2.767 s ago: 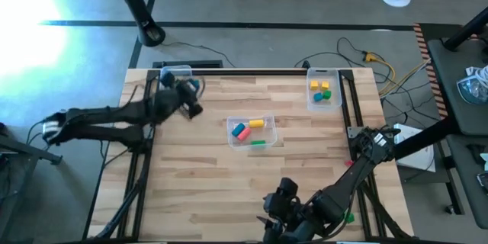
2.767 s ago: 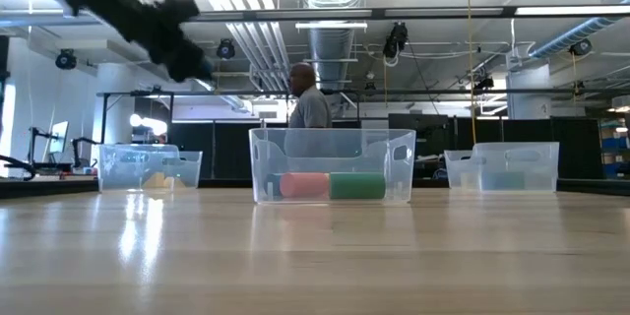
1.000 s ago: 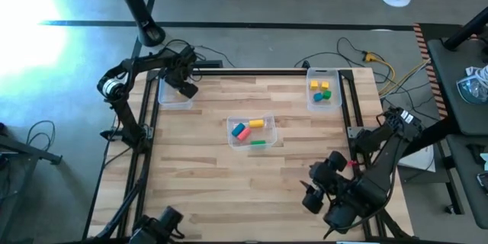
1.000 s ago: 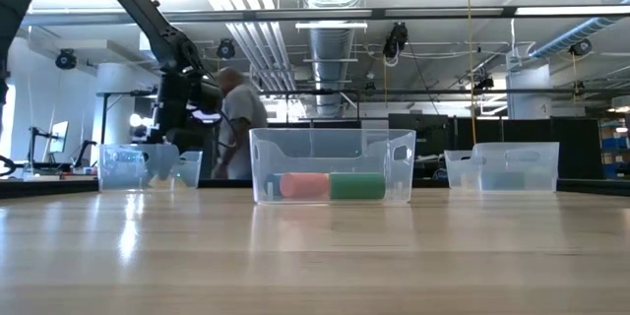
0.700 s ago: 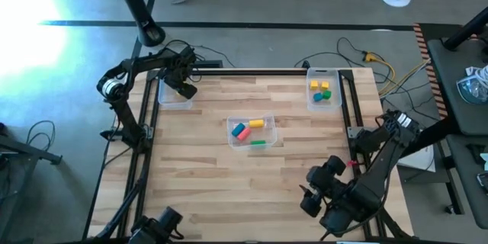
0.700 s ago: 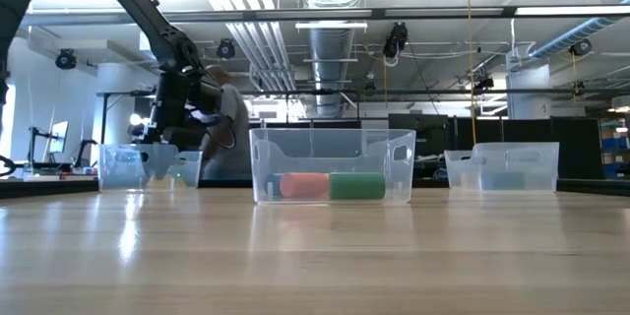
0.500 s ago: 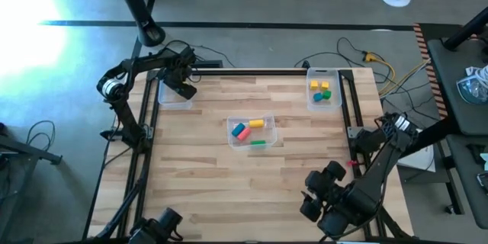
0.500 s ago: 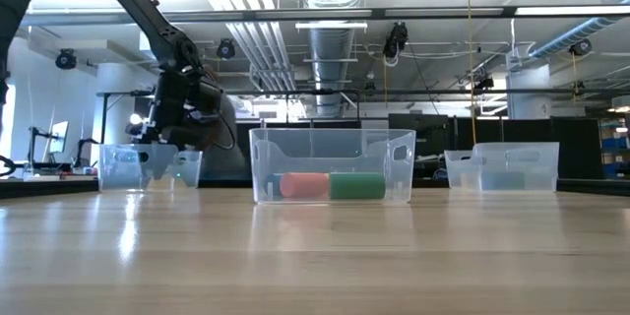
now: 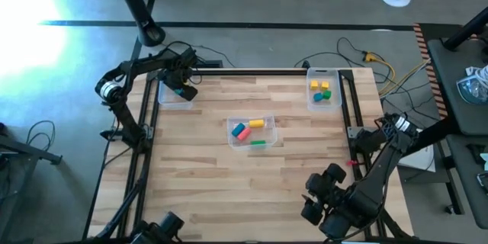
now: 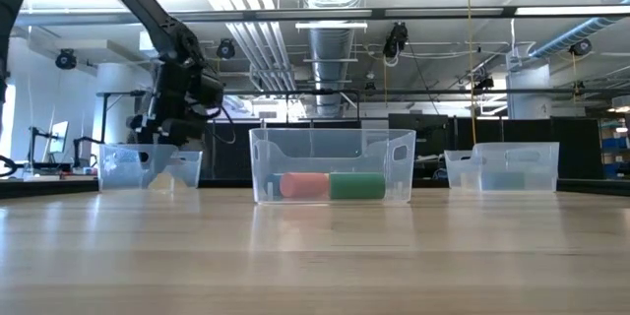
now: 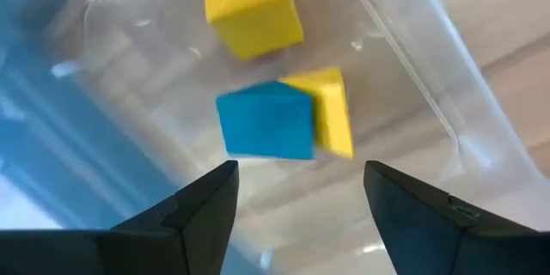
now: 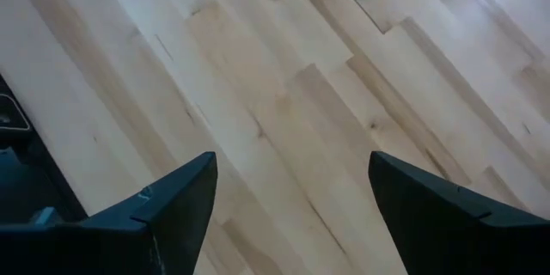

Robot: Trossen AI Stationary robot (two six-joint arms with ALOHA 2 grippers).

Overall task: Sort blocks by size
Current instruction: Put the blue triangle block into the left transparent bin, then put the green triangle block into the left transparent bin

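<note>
Blocks were split across three clear bins on the wooden table [image 9: 198,191]. Starting from the left gripper [image 11: 296,191]: it hovered right above the far-left bin [image 9: 169,99], fingers spread wide with nothing between them. Its wrist view looked straight down into that bin, where a blue block [image 11: 265,120] sat touching a yellow block [image 11: 331,112], with a second yellow block [image 11: 251,9] just beside them, a little apart. In the low view the same gripper [image 10: 157,118] hung over the bin's rim at the back left of the table.

Moving out from there, the middle bin [image 9: 268,119] held a red/pink block [image 9: 243,133], a small blue one [image 9: 237,127], an elongated yellow one [image 9: 256,123] and a thin green one [image 9: 258,143]. From table height the pink piece [image 10: 304,185] and a green piece [image 10: 356,186] lay side by side against the front wall.

The far-right bin [image 9: 312,101] had a cluster of small yellow and green blocks [image 9: 322,90].

The right gripper [image 12: 292,189] was well away from all of this, near the front right corner, also wide open and empty, with only bare wood under it.
</note>
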